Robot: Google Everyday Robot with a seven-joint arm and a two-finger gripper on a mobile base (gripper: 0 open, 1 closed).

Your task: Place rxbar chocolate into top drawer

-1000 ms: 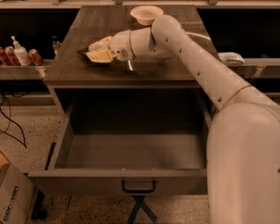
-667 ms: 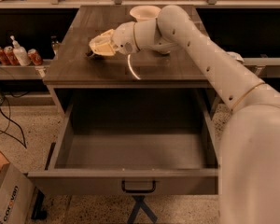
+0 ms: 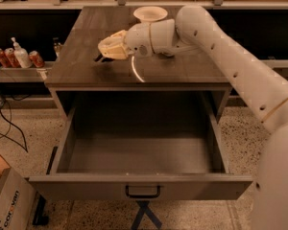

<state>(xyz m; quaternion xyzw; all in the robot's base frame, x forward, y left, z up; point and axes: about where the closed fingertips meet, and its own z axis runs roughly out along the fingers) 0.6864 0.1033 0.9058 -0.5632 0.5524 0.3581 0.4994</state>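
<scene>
My gripper [image 3: 108,49] hovers just above the left-middle of the dark wooden cabinet top [image 3: 182,71], pointing left. It is shut on the rxbar chocolate [image 3: 100,58], of which only a small black sliver shows under the cream fingers. The top drawer [image 3: 139,185] is pulled fully open below the front of the top. Its grey inside holds nothing, and its dark pull handle [image 3: 142,192] is at the centre of the front.
A cream bowl [image 3: 150,14] stands at the back of the cabinet top, behind my arm. Soda cans [image 3: 5,57] and a pump bottle [image 3: 20,55] sit on a low shelf at left. A cardboard box [image 3: 7,205] is on the floor at lower left.
My gripper has lifted off the cabinet top and shifted slightly to the right with the black bar.
</scene>
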